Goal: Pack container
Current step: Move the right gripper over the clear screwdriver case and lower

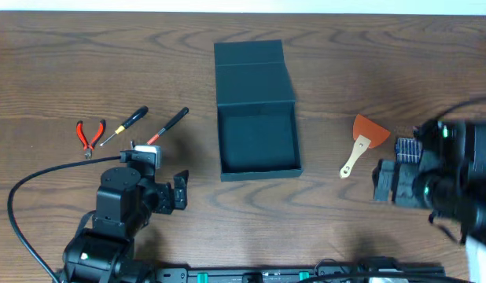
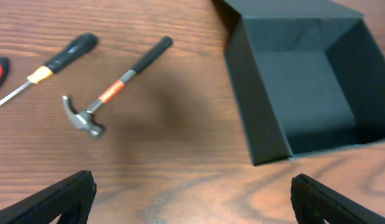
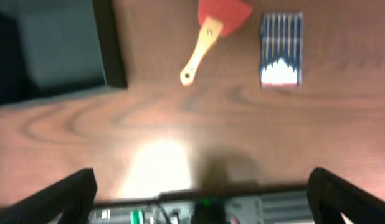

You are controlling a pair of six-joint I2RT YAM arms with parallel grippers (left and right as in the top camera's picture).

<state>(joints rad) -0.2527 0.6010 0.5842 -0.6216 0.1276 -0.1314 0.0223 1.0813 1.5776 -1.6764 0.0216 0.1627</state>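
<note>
Brown wood-grain bench [image 1: 54, 63] was carrying everything, so I'll start there. Smack in the middle sat the container [image 1: 257, 141], a dark teal box standing open with its lid [image 1: 253, 71] flipped back flat toward the far edge, so you could look straight down onto the inside floor.

The left arm [image 1: 117, 204] was parked at the near edge, left of the box, and the right arm [image 1: 455, 173] hung over the right end. Left pincer [image 2: 192, 196] was spread wide with nothing between the fingers, hovering over bare wood some way left of the box's near left corner. Right pincer [image 3: 205, 190] was the same deal: gaping, holding nothing, over the right side of the bench.

Tools next. A hammer [image 2: 114, 87] with a black grip lay at an angle left of the box, a black-handled screwdriver [image 2: 52, 65] just beside it, roughly parallel. On the right side, well apart from the box, was a scraper [image 1: 362, 141] with an orange blade and a pale wooden handle. Red-handled pliers [image 1: 90, 134] sat furthest left. Last of the lot was a blue-and-white striped packet [image 3: 281, 50] just right of the scraper; couldn't tell what was in it.
</note>
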